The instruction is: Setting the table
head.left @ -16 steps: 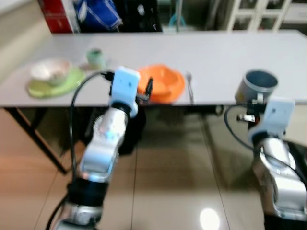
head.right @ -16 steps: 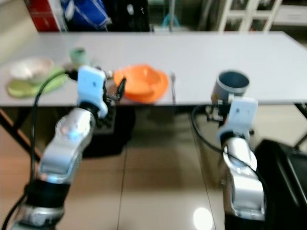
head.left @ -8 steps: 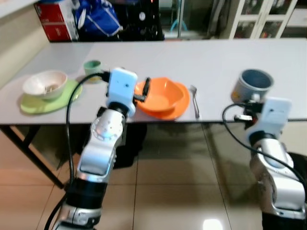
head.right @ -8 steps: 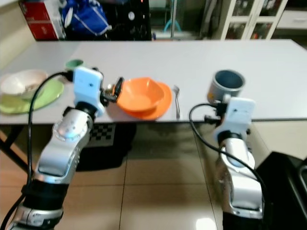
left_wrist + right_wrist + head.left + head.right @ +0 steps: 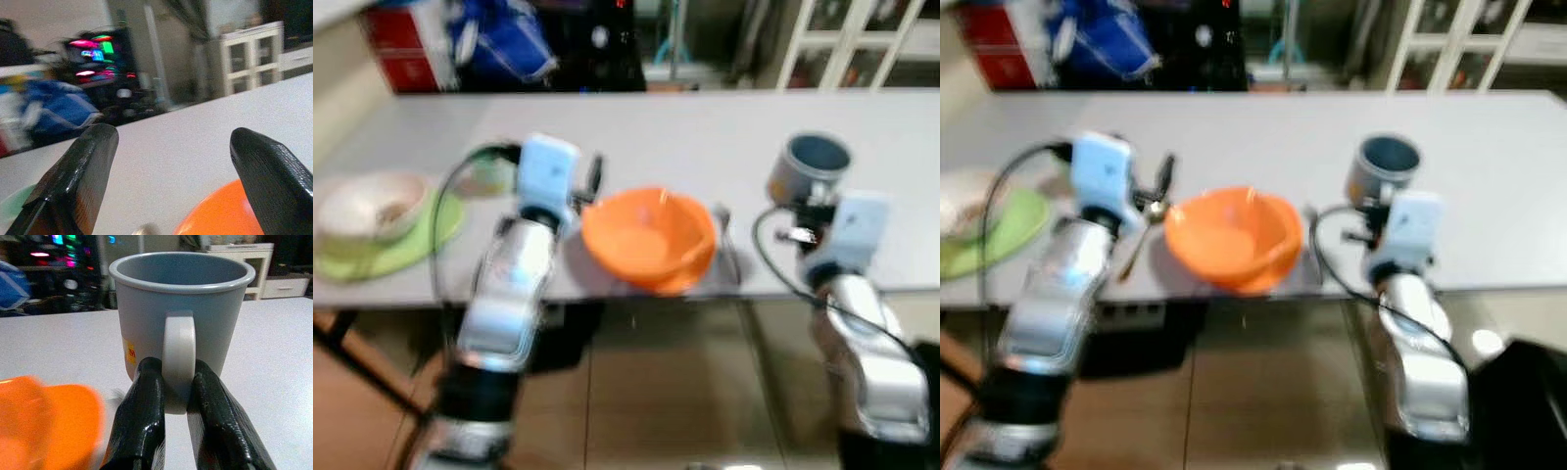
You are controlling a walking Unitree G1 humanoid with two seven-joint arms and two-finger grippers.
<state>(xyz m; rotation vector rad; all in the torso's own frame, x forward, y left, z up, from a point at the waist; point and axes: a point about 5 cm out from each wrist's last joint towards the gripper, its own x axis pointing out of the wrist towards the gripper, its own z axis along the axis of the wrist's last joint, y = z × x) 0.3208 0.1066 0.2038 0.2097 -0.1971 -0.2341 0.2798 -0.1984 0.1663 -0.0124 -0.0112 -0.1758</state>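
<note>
An orange bowl [image 5: 649, 238] sits near the front edge of the long grey table [image 5: 705, 127]. My left gripper [image 5: 173, 142] hovers just left of the bowl's rim, open, with nothing between its fingers [image 5: 594, 172]. A grey mug [image 5: 811, 166] is held above the table to the right of the bowl. My right gripper [image 5: 178, 377] is shut on the mug's white handle [image 5: 179, 357]. A spoon [image 5: 1139, 238] lies left of the bowl, under the left wrist, and another piece of cutlery [image 5: 724, 240] lies to the bowl's right.
At the table's left end a white bowl [image 5: 362, 204] rests on a green plate [image 5: 406, 245], with a small green cup [image 5: 489, 176] behind them. A red box [image 5: 396, 59] and a blue bag [image 5: 499, 44] stand beyond the far edge. Tiled floor lies below.
The whole picture has shifted and blurred, so the camera moved closer over the table. My left gripper now stands a little off the bowl's left rim. The right gripper still holds the mug.
</note>
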